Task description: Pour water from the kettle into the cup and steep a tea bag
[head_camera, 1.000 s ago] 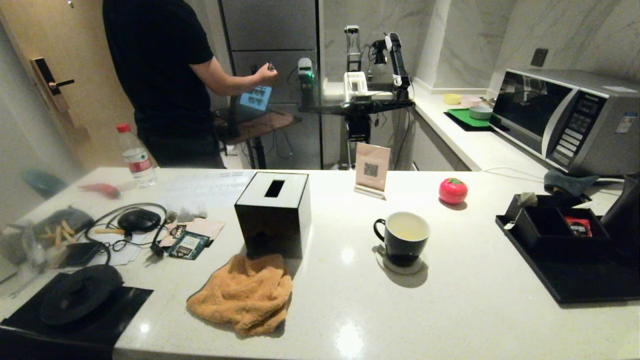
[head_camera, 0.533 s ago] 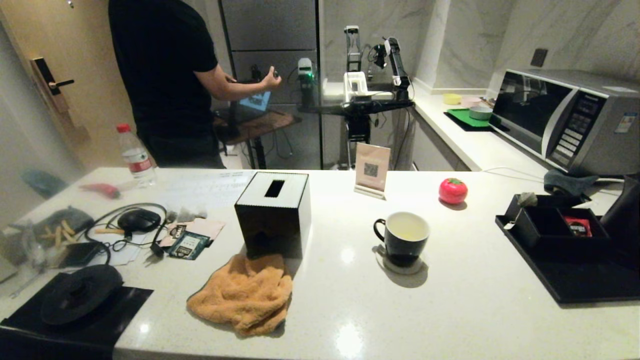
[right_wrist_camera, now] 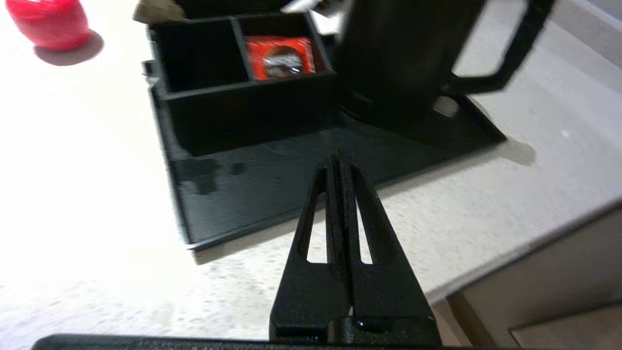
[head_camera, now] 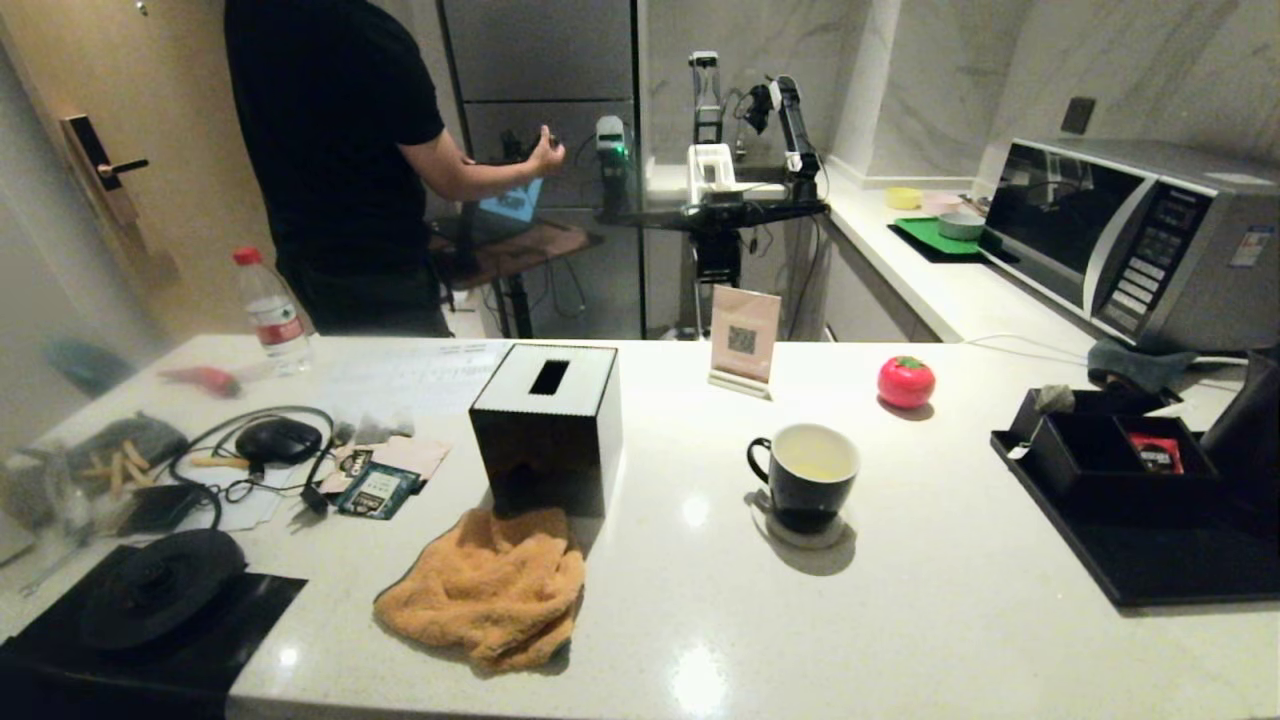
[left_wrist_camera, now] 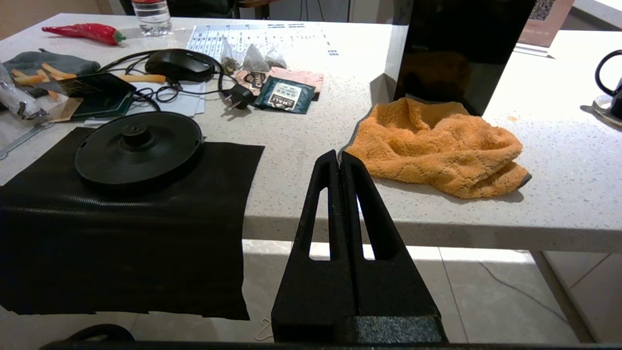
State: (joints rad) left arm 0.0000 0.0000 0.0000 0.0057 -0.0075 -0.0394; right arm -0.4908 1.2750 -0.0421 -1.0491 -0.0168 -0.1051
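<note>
The cup [head_camera: 805, 470], a black mug with a white inside, stands on a coaster mid-counter with a little pale yellow water [head_camera: 812, 462] in it. At the far right the black kettle [head_camera: 1250, 430] [right_wrist_camera: 408, 53] stands on a black tray [head_camera: 1150, 570] to the right of a divided box. A pale tea bag [head_camera: 1052, 398] [right_wrist_camera: 155, 9] lies on that box's far corner. My right gripper [right_wrist_camera: 338, 158] is shut and empty, hovering over the tray's front edge, short of the kettle. Above the counter's front edge, near the orange cloth, my left gripper [left_wrist_camera: 338, 154] is shut and empty.
A black tissue box [head_camera: 548, 425] and an orange cloth [head_camera: 485, 590] sit left of the cup. The kettle base [head_camera: 160, 585] lies on a black mat at front left, with cables, packets and a bottle [head_camera: 270, 315] behind. A red ball [head_camera: 906, 381], microwave [head_camera: 1140, 240] and person [head_camera: 330, 160] are further back.
The person behind the counter has shifted slightly right and moved the raised hand. Nothing on the counter has moved.
</note>
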